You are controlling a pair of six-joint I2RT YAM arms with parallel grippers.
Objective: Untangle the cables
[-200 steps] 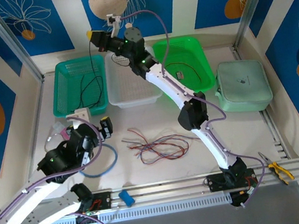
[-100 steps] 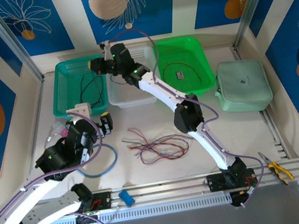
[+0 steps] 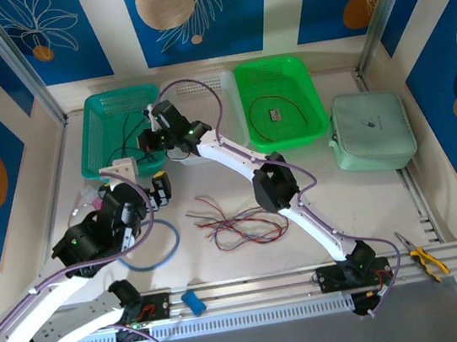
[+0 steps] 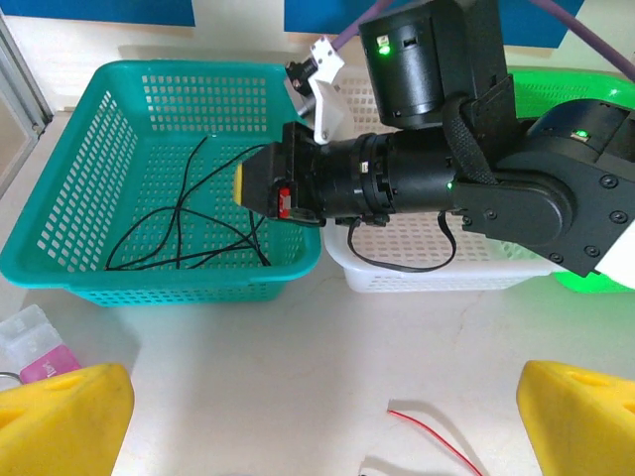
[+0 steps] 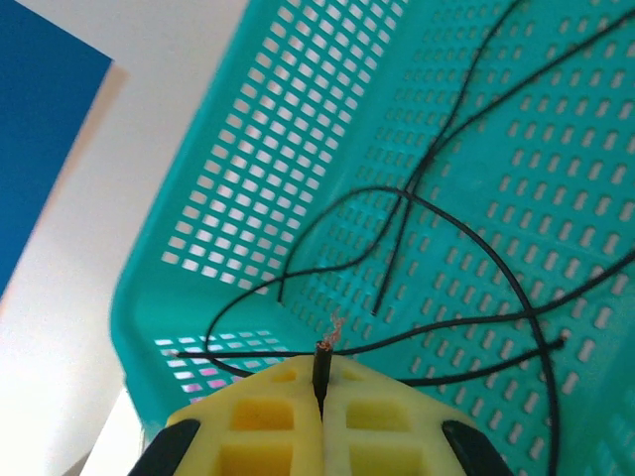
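A tangle of thin red, black, brown-orange and pale cables (image 3: 240, 220) lies on the table in front of the arms. My right gripper (image 3: 154, 137) (image 4: 241, 185) hovers over the right part of the teal basket (image 3: 97, 143). Its yellow fingers (image 5: 248, 421) are shut on the end of a black cable (image 5: 321, 369) with bare copper strands sticking out. More black cables (image 5: 446, 228) (image 4: 179, 233) lie in that basket. My left gripper (image 3: 140, 176) (image 4: 322, 426) stands wide open over bare table, near a red cable end (image 4: 427, 436).
A white basket (image 4: 437, 273) sits between the teal one and a green basket (image 3: 304, 75) that holds a red cable (image 3: 279, 104). A light-blue hose loop (image 3: 161, 247), a mint case (image 3: 372, 129), pliers (image 3: 428, 258) and a blue cylinder (image 3: 193, 302) lie around.
The right arm has swung down and toward the front from high at the back to just over the teal basket, still shut. The left arm has hardly moved.
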